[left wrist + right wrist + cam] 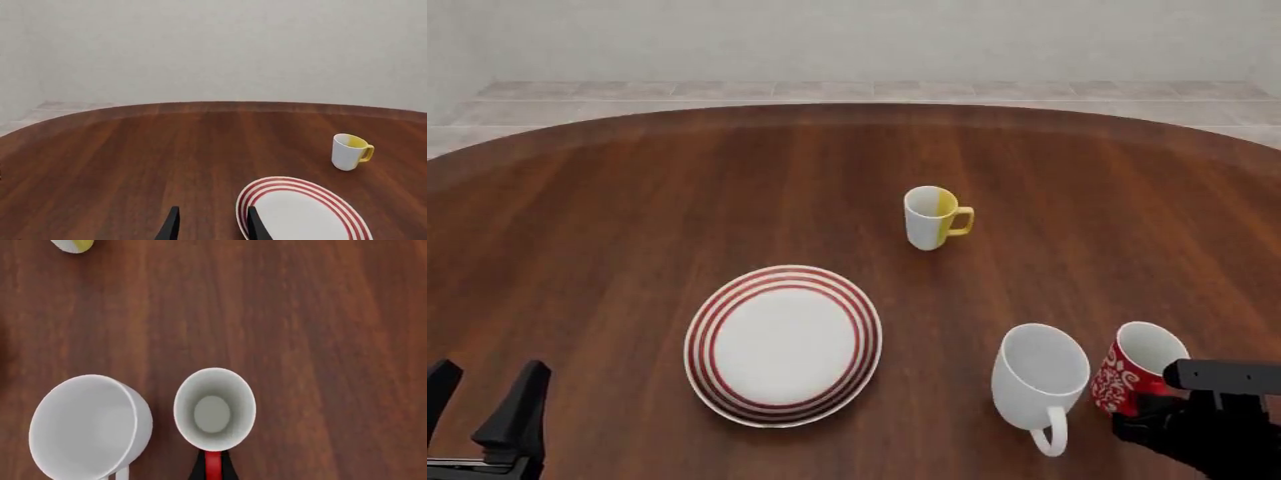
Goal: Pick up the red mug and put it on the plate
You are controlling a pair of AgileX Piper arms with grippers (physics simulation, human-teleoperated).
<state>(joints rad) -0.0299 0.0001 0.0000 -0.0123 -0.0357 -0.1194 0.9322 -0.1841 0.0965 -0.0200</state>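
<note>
The right gripper (pixel 211 471) is clamping the handle of the red mug (pixel 1134 375), which is standing on the table (pixel 627 220) just beside the white mug (pixel 1038 380). The left gripper (pixel 481 412) is sitting with fingers apart, near the plate (pixel 782 343).

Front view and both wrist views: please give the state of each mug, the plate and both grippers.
red mug: upright, on table, handle between right gripper's fingers.
white mug: upright, beside red mug.
white-and-yellow mug: upright, alone.
plate: flat, nothing on it.
left gripper: open.
right gripper: closed on red mug's handle.
</note>
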